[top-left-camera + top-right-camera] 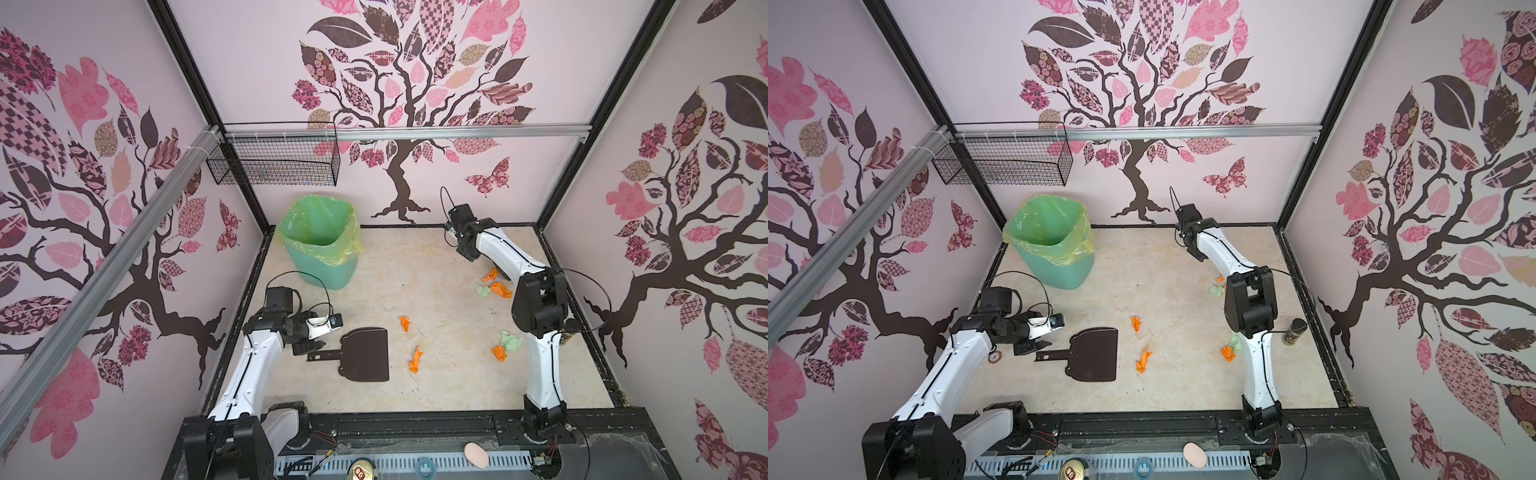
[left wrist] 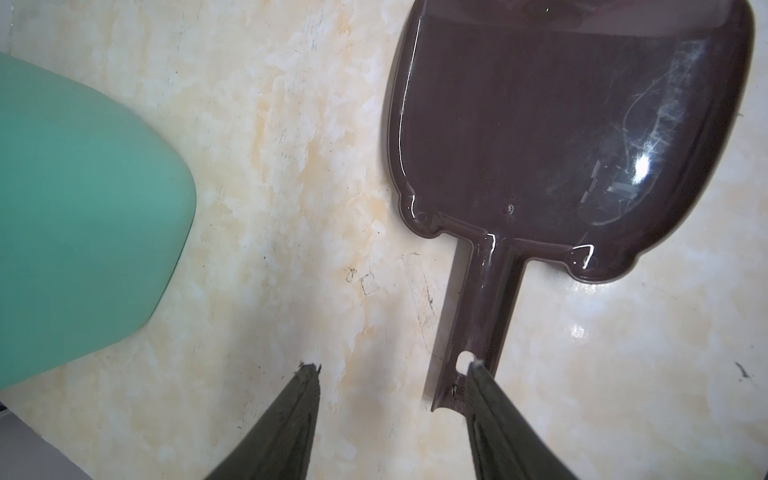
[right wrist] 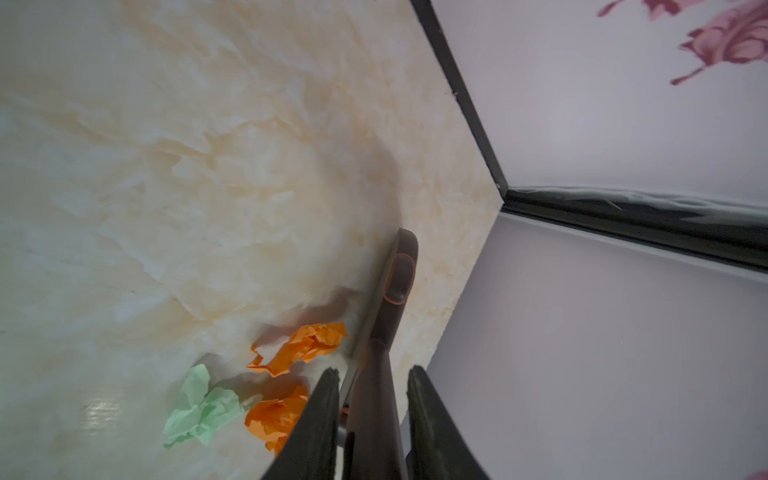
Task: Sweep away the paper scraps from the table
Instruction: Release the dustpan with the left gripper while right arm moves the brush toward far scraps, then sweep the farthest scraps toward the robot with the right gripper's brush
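The left gripper (image 2: 390, 368), jaws apart and empty, sits at the handle of the dark brown plastic dustpan (image 2: 561, 124); the right gripper (image 3: 374, 370) clamps a grey brush handle (image 3: 397, 274) beside orange and green paper scraps (image 3: 299, 347)

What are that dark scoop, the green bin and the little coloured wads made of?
Dark scoop: hard moulded plastic, probably; glossy, with sharp highlights and fine scratches. Green bin: matte plastic by its smooth, even wall, lined with a thin crinkly bag. Coloured wads: crumpled paper, creased and matte.
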You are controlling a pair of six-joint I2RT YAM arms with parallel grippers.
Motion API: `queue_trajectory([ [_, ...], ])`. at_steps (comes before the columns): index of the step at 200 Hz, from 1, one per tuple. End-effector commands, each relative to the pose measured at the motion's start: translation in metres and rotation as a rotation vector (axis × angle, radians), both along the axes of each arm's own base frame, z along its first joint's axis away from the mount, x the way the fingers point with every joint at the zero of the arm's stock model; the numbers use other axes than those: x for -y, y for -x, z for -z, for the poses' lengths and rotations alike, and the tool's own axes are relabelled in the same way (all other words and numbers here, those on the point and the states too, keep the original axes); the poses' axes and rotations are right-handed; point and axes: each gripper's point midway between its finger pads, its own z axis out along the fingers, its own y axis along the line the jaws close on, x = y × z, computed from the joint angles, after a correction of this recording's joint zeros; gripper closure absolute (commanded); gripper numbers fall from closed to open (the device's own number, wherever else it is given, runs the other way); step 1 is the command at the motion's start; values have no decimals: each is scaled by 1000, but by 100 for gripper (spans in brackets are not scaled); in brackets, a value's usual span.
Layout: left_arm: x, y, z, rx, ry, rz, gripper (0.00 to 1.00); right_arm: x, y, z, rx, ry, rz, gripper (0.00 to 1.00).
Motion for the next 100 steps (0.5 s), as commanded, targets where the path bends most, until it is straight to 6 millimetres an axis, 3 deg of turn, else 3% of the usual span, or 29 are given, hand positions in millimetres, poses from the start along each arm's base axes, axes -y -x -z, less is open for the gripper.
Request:
queue_trajectory([
  [1, 4, -3, -4, 7, 38, -8, 42, -20, 13, -12, -5, -129, -62, 100],
  [28, 4, -4, -6, 11, 41, -12, 42, -31, 47, 4, -53, -113, -142, 100],
  [56, 4, -2, -9, 11, 40, -14, 42, -38, 75, -1, -58, -154, -133, 100],
  [100, 3, 2, -10, 16, 32, -19, 42, -86, 125, -13, -62, -201, -250, 100],
])
